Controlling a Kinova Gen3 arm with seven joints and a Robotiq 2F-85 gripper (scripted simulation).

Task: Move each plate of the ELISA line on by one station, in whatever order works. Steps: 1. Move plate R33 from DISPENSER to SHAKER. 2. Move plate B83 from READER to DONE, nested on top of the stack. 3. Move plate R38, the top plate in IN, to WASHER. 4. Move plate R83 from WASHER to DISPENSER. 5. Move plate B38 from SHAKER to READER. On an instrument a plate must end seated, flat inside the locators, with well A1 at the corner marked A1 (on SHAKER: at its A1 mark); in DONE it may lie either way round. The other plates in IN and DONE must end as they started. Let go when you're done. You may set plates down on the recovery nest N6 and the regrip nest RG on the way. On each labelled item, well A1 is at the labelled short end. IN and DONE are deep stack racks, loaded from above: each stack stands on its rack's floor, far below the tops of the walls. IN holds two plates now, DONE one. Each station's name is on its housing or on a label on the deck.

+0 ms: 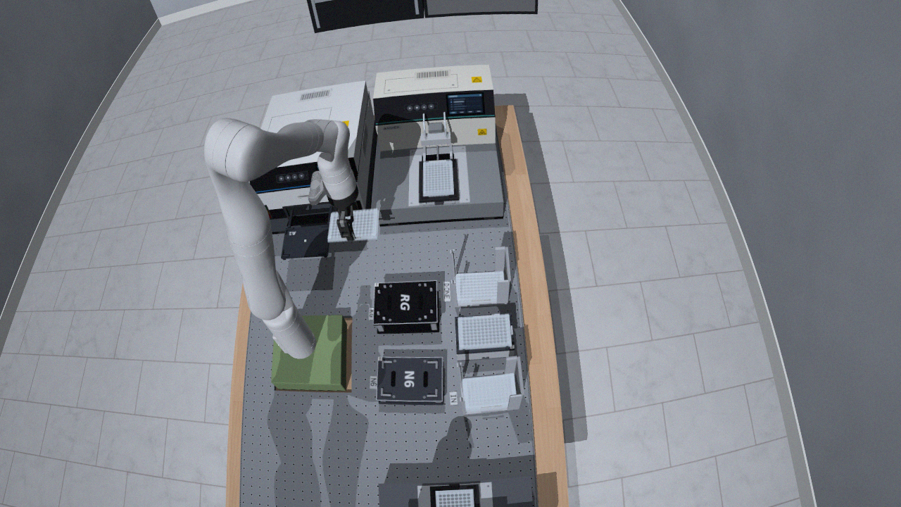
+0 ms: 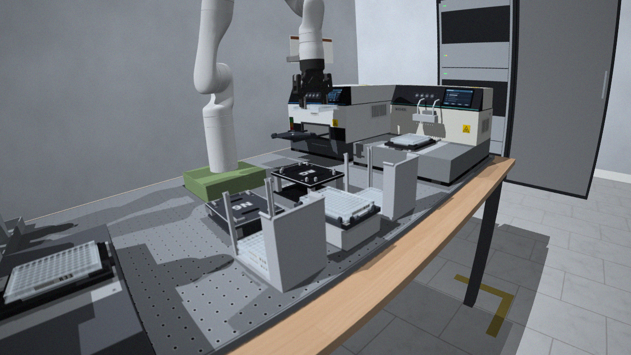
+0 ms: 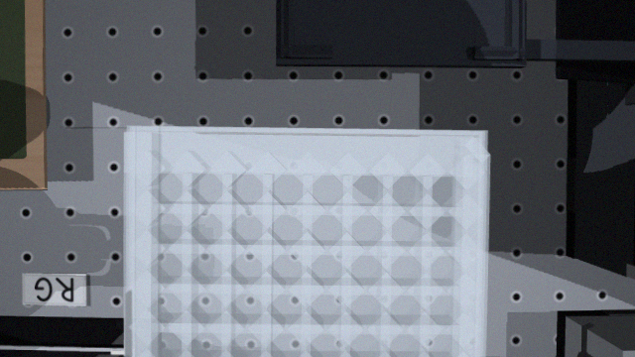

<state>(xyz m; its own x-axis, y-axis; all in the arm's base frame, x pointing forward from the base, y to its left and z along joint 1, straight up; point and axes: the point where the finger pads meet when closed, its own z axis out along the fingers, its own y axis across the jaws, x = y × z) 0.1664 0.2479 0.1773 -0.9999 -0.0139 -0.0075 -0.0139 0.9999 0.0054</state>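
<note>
My gripper (image 1: 343, 228) (image 2: 312, 104) is shut on a clear well plate, B83 (image 1: 366, 223) (image 2: 325, 107) (image 3: 308, 238), and holds it flat, high above the deck, just right of the READER's empty black tray (image 1: 300, 239) (image 2: 291, 134). Plate R83 (image 1: 438, 178) (image 2: 410, 139) sits on the WASHER. Plate B38 (image 1: 483, 332) (image 2: 341, 202) sits on the SHAKER, between the racks. Plate R33 (image 1: 455, 498) (image 2: 52, 268) sits on the DISPENSER at the near end. The DONE rack (image 1: 502, 267) (image 2: 399, 185) and the IN rack (image 1: 517, 378) (image 2: 295, 247) each hold plates. My fingers are out of sight in the wrist view.
The regrip nest RG (image 1: 405, 304) (image 2: 307, 176) and the recovery nest N6 (image 1: 409, 378) (image 2: 243, 210) stand mid-deck; both are bare. The arm's green base (image 1: 327, 365) (image 2: 220, 181) is at the left. An RG deck label (image 3: 55, 289) shows left of the held plate in the wrist view.
</note>
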